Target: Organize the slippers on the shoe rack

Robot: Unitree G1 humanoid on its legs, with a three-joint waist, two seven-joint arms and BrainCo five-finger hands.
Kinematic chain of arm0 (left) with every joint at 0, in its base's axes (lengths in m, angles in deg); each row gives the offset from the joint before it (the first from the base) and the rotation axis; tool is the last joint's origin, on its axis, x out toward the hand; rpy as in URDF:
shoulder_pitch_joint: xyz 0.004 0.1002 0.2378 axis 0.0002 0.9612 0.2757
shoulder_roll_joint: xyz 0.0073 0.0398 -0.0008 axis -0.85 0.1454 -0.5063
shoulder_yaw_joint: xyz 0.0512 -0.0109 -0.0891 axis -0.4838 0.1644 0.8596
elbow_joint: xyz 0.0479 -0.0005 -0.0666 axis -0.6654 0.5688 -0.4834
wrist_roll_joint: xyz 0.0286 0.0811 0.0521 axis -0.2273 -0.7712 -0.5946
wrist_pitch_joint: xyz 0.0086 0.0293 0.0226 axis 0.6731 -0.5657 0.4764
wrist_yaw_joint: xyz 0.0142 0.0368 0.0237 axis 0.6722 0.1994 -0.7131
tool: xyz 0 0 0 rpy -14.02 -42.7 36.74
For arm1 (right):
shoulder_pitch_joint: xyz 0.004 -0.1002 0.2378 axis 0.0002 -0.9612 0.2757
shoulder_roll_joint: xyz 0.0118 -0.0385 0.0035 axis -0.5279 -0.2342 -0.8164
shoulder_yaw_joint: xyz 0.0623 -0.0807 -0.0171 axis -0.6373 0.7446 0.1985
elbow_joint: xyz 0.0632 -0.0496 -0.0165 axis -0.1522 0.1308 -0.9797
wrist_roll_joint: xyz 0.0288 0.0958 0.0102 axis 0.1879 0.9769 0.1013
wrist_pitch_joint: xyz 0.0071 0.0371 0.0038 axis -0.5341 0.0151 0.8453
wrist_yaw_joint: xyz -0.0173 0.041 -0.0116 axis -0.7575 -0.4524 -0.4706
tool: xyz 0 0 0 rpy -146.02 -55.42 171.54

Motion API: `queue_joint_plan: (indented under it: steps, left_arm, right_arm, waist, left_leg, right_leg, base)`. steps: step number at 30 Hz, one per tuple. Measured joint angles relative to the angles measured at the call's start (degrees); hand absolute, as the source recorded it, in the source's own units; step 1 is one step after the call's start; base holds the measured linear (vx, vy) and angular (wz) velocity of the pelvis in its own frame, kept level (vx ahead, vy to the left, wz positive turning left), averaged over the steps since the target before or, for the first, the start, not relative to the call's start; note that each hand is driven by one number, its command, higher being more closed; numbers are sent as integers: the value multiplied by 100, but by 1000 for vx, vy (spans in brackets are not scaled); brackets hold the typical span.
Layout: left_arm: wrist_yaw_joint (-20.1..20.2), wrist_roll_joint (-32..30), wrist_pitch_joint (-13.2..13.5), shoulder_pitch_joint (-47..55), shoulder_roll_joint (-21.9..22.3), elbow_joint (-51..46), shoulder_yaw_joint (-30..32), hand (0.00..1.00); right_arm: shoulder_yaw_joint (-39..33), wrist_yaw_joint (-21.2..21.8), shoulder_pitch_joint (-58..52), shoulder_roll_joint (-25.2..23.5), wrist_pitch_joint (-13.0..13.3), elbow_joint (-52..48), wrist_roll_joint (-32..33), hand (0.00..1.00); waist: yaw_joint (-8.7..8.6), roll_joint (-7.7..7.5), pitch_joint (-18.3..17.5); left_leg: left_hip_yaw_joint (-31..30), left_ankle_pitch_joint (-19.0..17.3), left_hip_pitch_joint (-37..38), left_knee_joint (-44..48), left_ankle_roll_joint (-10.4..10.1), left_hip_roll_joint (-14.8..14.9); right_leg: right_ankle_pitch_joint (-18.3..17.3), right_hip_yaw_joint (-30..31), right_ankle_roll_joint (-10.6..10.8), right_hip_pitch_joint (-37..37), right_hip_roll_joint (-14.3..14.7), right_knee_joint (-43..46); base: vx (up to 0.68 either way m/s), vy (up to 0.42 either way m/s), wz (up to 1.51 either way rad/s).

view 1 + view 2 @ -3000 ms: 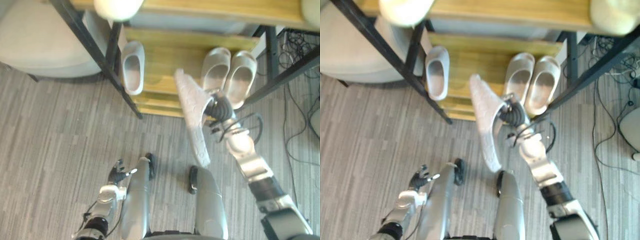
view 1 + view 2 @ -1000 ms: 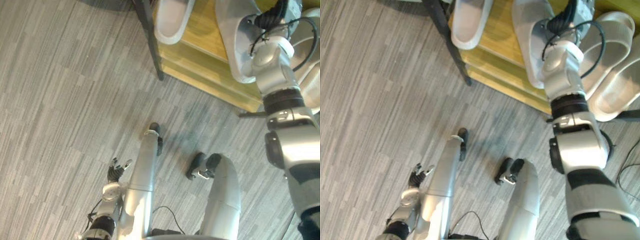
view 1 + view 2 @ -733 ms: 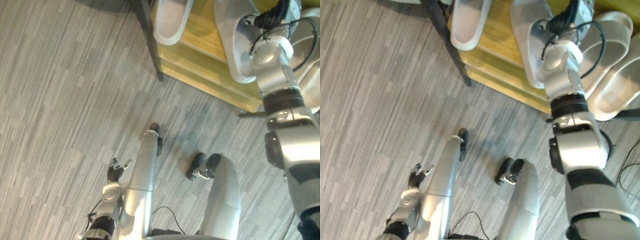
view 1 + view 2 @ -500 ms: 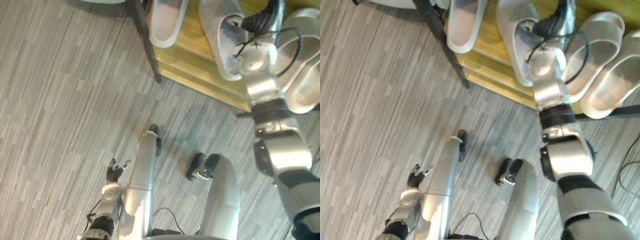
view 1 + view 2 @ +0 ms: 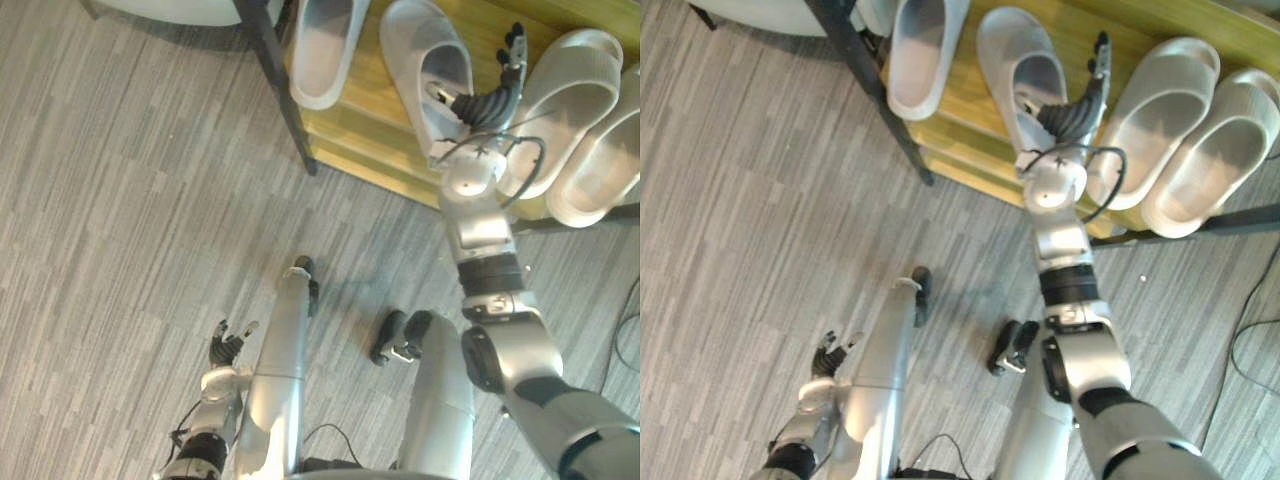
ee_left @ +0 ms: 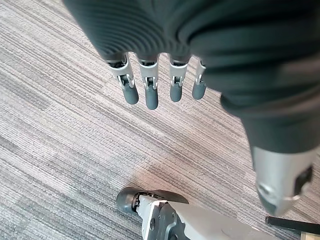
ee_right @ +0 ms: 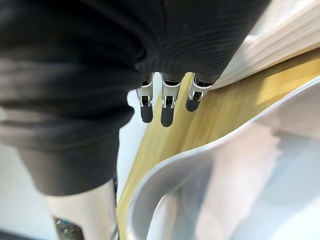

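Slipper: the grey slipper [image 5: 425,60] lies flat on the shoe rack [image 5: 375,75], between a single slipper [image 5: 325,50] and a pair [image 5: 565,95]
Right hand [image 5: 492,95]: over the rack beside that slipper; fingers straight, gripping nothing
Left hand [image 5: 225,345]: well clear of the rack; fingers loosely spread
Progress: I count four slippers shelved; I judge only straightening remains
Unclear: whether the thumb touches the slipper; the rack's far side is cut off

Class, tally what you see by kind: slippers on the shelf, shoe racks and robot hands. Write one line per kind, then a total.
slippers: 4 (left slipper, middle slipper, third slipper, far-right slipper)
shoe rack: 1
robot hands: 2 (left hand, right hand)
total: 7
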Motion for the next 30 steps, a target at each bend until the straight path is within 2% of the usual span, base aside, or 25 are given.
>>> queue_joint_plan:
  steps: [5, 9, 16, 18, 21, 30]
  left_arm:
    - [0, -7, -19, -2, 41, 12, 84, 0]
    - [-5, -8, -83, -19, 142, 56, 309, 0]
    - [3, -10, -98, -40, 197, 116, 482, 0]
    - [5, -10, -100, -43, 217, 119, 520, 0]
    - [-2, -17, -131, -60, 217, 141, 524, 0]
    - [-8, -58, -145, -350, 312, 137, 755, 0]
  right_arm:
    - [-46, 25, -233, -262, 147, 0, 554, 0]
    - [-72, 90, -292, -438, 406, 0, 934, 0]
    - [-68, 272, -321, -704, 617, 0, 1511, 0]
    - [-68, 281, -322, -775, 666, 0, 1766, 0]
    - [-32, 315, -321, -889, 881, 0, 2327, 0]
    - [12, 511, -254, -1127, 1094, 0, 3620, 0]
  waist:
    - [-3, 0, 0]
    - [-9, 0, 0]
    - [-7, 0, 0]
    - [-5, 0, 0]
    - [-5, 0, 0]
    - [34, 0, 0]
  left_leg:
    - [11, -1, 12, -14, 1, -1]
    - [14, -8, 56, -18, -7, 7]
    - [18, -32, 84, -47, -5, 68]
    - [16, -26, 87, -54, -15, 64]
    - [13, -25, 116, -73, -17, 55]
    - [-53, -24, 193, -135, -34, 26]
  right_leg:
    - [18, 10, -6, 6, 3, -20]
    - [18, 19, -5, 42, 13, -30]
    - [25, 25, 46, 60, 84, -99]
    - [31, 22, 36, 65, 84, -99]
    - [44, 23, 10, 93, 85, -101]
    - [41, -47, 14, 217, 88, -178]
  base:
    - [0, 0, 0]
    - [0, 0, 0]
    - [-16, -12, -5]
    - [-3, -12, 2]
    - [-3, -19, 2]
    - [-6, -14, 2]
